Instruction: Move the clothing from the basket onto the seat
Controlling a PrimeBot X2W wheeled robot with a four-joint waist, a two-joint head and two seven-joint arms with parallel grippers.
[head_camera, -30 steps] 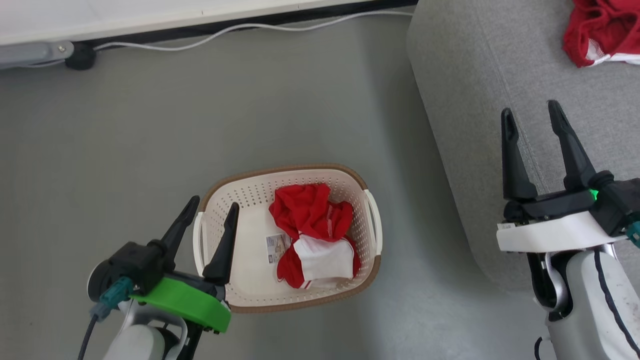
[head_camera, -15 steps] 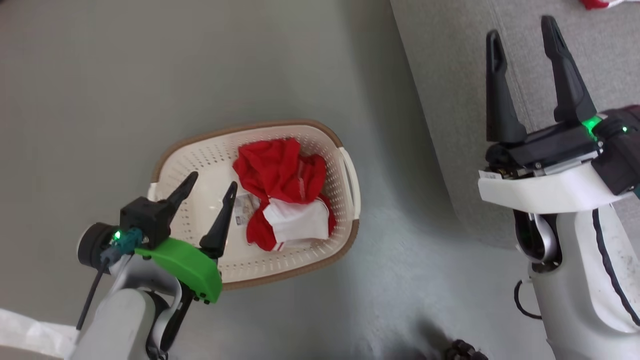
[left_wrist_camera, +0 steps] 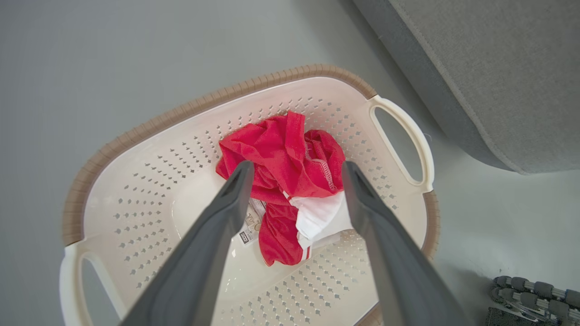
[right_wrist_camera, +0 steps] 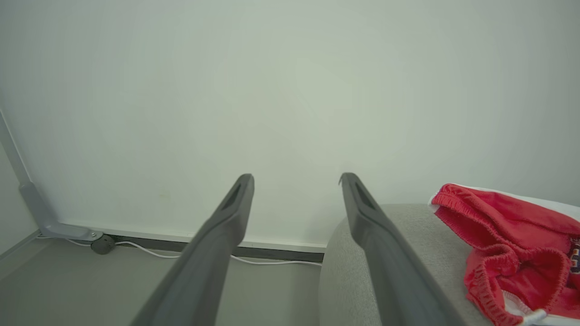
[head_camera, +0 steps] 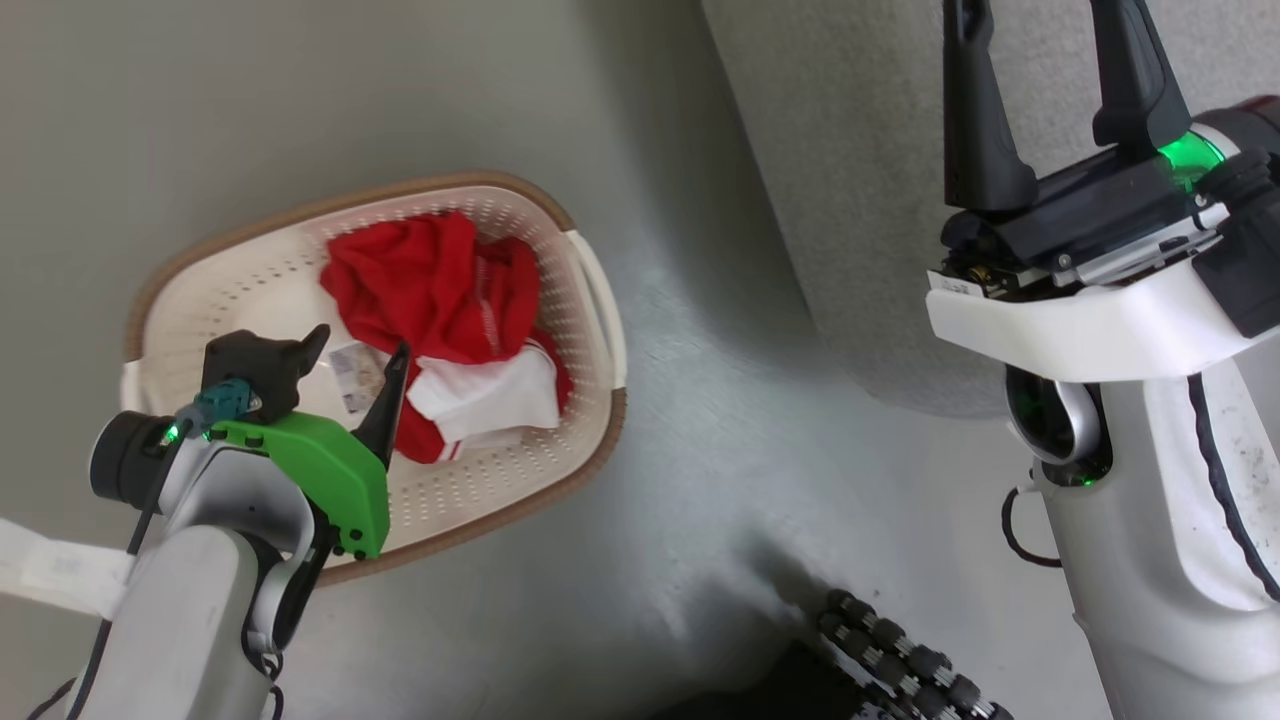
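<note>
My left gripper [left_wrist_camera: 297, 165] hangs spread above the clothing [left_wrist_camera: 281, 154], the basket [left_wrist_camera: 204, 102] rim well clear around it. My right gripper [right_wrist_camera: 297, 179], also spread, sees another garment [right_wrist_camera: 507, 235] on the seat [right_wrist_camera: 389, 253] to its right.

No legible text; print on sticker [left_wrist_camera: 250, 227] in basket [left_wrist_camera: 149, 181] too small.

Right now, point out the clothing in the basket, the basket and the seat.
clothing [left_wrist_camera: 281, 154], left wrist view, red upper fold.
basket [left_wrist_camera: 317, 70], left wrist view, brown rim.
seat [left_wrist_camera: 498, 68], left wrist view, grey fabric.
</note>
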